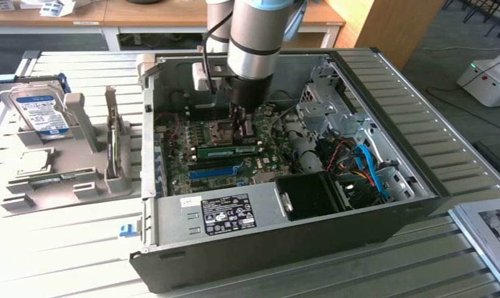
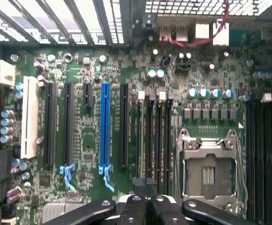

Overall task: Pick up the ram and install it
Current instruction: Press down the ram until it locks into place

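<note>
- The gripper [image 1: 240,127] reaches straight down from the arm into the open computer case [image 1: 415,143], at the centre of the exterior view. I judge the vertical approach lets it clear the case walls and meet the motherboard [image 1: 183,139] squarely.
- Its fingers are pressed together with nothing between them. In the wrist view the gripper [image 2: 145,185] shows as paired black tips over the near end of the memory slots [image 2: 159,140].
- The ram [image 1: 229,151] lies just below the gripper in the exterior view. It is a green stick with a pale sticker, running across the board along the line of the memory slots.
- It seems to stand on edge in a slot rather than flat on the board. Whether it is fully seated, or whether the fingertips touch it, I cannot tell.
- Closed fingers above the slots would suit pushing down on a stick's top edge more than grasping it; that is a judgement only.
- The CPU socket [image 2: 208,173] beside the slots is empty, its metal frame closed.
- The blue expansion slot [image 2: 104,126] sits apart from the memory slots, on the side away from the socket.
- At the exterior view's left, a grey parts stand [image 1: 109,180] holds a hard drive [image 1: 39,108] upright, right beside the case, where parts can be reached from above.
</note>
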`<state>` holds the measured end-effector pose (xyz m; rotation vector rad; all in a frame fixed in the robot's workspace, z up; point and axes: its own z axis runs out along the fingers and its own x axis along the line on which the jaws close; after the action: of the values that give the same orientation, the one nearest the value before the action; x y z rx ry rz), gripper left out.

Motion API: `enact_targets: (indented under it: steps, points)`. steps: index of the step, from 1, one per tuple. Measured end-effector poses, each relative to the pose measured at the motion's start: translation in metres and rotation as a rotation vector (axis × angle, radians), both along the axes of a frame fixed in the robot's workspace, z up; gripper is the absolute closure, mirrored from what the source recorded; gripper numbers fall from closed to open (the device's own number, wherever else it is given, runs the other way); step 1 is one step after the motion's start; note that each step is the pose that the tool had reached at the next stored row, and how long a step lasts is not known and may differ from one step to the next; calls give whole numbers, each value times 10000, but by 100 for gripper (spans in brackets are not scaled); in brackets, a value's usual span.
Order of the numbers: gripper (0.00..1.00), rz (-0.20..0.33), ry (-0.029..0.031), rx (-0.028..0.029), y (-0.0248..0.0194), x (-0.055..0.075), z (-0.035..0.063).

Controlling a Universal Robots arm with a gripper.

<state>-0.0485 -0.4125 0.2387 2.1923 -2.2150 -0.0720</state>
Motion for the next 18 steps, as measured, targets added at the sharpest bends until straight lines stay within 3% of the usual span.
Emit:
enact_targets:
  steps: [12, 18]
  points:
    - [90, 0, -1, 0, 0, -218, -1]
    - [90, 1, -1, 0, 0, -252, -1]
